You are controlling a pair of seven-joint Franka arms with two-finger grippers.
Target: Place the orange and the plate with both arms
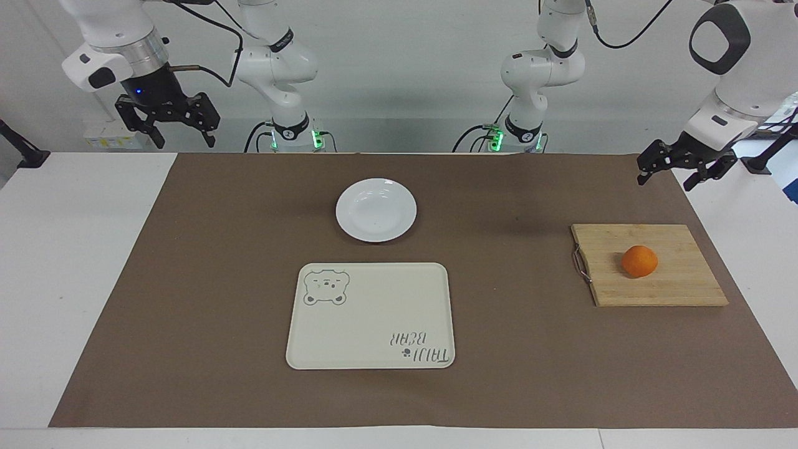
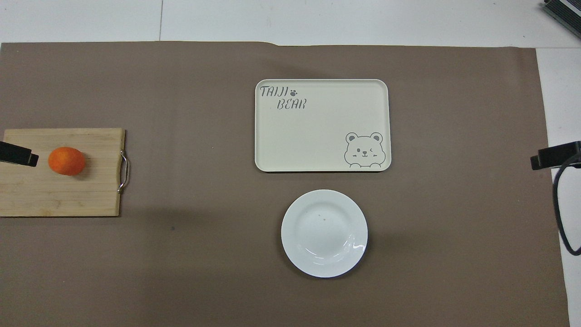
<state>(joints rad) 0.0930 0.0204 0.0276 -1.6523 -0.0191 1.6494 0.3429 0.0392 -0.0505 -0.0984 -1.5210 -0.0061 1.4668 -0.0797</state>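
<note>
One orange (image 1: 639,260), one plate (image 1: 376,209), one tray (image 1: 370,315), one cutting board (image 1: 673,287).

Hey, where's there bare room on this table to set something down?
Bare brown mat spans between tray and cutting board, and toward the right arm's end. The tray itself is bare. Tightest: the gap between plate and tray, and around the orange on the board.

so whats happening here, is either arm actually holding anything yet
Neither arm holds anything. The small round orange fruit sits on the bamboo cutting board toward the left arm's end. The left gripper, jaws open, hangs in the air near that board. The round white plate lies bare, nearer the robots than the cream bear-print tray. The right gripper waits, open, at its own end.
</note>
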